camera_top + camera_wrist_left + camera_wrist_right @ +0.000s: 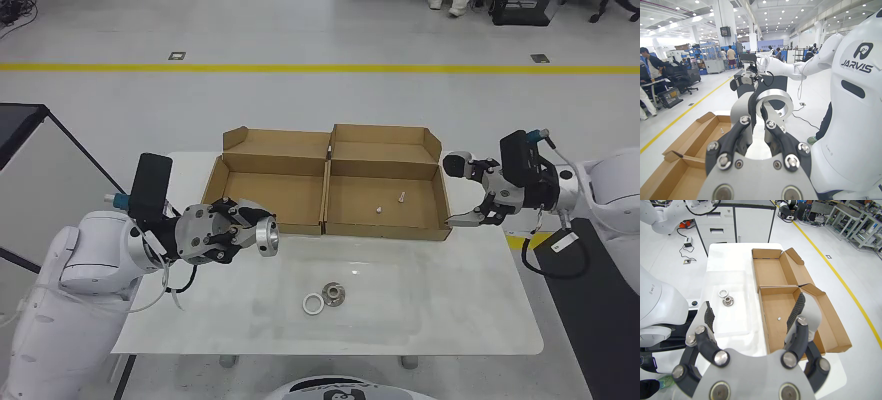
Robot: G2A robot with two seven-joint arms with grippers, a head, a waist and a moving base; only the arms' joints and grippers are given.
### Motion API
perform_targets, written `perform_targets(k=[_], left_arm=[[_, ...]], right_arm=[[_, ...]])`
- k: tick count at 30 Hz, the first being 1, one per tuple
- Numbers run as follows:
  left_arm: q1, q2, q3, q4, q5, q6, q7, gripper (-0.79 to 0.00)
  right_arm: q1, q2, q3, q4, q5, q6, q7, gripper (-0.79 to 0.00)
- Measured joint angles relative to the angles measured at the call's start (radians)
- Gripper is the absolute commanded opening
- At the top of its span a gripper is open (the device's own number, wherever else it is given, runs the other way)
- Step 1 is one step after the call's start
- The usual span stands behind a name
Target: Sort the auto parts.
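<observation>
My left gripper (pixel 258 237) is shut on a silver metal ring (pixel 774 104), one finger through its hole, held above the table in front of the left cardboard box (pixel 268 190). My right gripper (pixel 457 191) is open with nothing in it, just off the right wall of the right cardboard box (pixel 388 225); its fingers (pixel 708 315) spread wide in its wrist view. Two small bolts (pixel 380 210) lie in the right box. A pale ring (pixel 314 302) and a flanged bushing (pixel 332 293) rest in the clear tray (pixel 420 300) at the table's middle.
Both boxes stand open side by side at the table's back, flaps up. The left box (pixel 770 272) has a bare floor. A black-framed cabinet (pixel 20 140) stands left of the white table (pixel 500 330).
</observation>
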Motion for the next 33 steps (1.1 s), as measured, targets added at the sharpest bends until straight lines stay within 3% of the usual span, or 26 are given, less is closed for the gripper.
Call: perform_targets(k=[16, 33], left_arm=[[-0.027, -0.003, 0.069, -0.021, -0.27, 0.0, 0.103, -0.785], [-0.026, -0.032, 0.079, -0.062, -0.498, 0.0, 0.03, -0.785]], right_arm=[[0.0, 0.0, 0.0, 0.0, 0.0, 0.0, 0.0, 0.0], [0.0, 0.0, 0.0, 0.0, 0.0, 0.0, 0.0, 0.0]])
